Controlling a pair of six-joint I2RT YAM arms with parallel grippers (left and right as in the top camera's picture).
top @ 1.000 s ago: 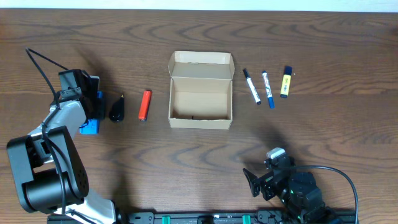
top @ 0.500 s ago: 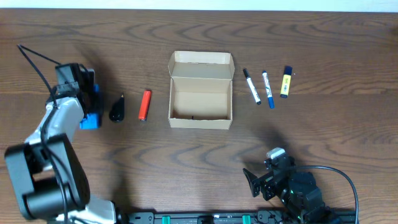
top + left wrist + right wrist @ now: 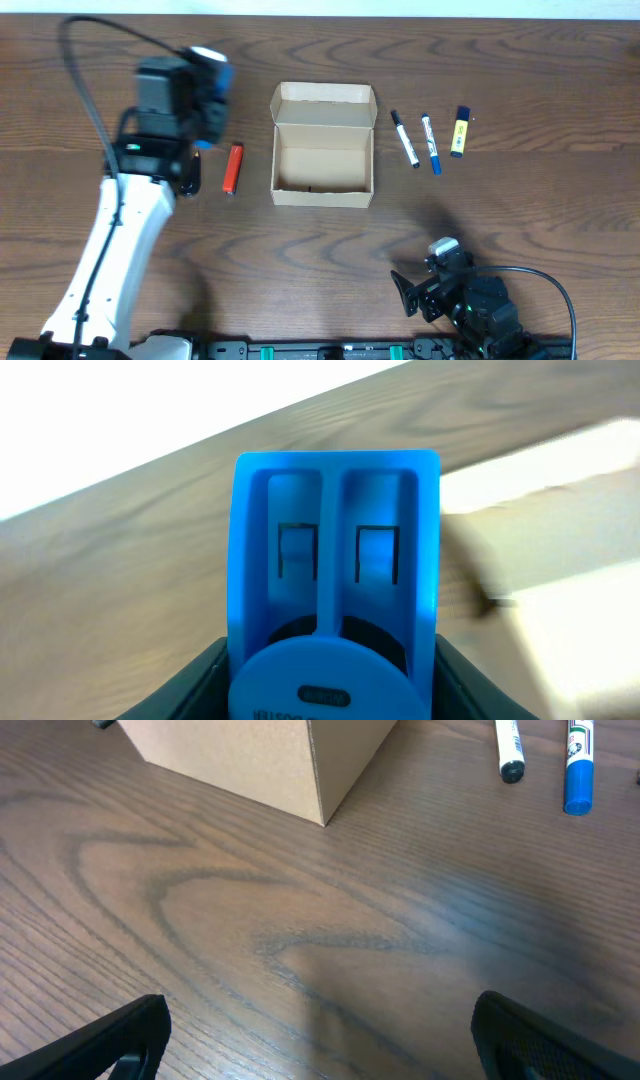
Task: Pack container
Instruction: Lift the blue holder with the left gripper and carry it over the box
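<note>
Overhead: the container (image 3: 323, 146) sits mid-bench, a little nearer the far edge, mouth up. Its lid flap is thrown back toward the far edge, and its long axis looks to run parallel to that edge. The left arm (image 3: 130, 215) reaches in from the near-left corner, and the left jaws carry a blue plastic case (image 3: 212, 70) above the bench, just left of the container's far-left corner and not yet over the opening. A red marker (image 3: 232, 169) lies between arm and container. Two whiteboard markers (image 3: 405, 138) and a highlighter (image 3: 459, 131) lie on the container's right.

Left wrist: the left jaws are clamped on the lower sides of the case (image 3: 335, 590), with the container (image 3: 560, 530) blurred ahead on the right.

Right wrist: the right jaws are spread wide and empty over bare bench (image 3: 300, 920) by the near edge, facing a corner of the container (image 3: 250, 760).

Risks, as I judge them — a release here would drop the case outside the left wall, perhaps onto the red marker. A low approach could clip the wall or flap and push the light cardboard along. The low grip might also let the case swivel.
</note>
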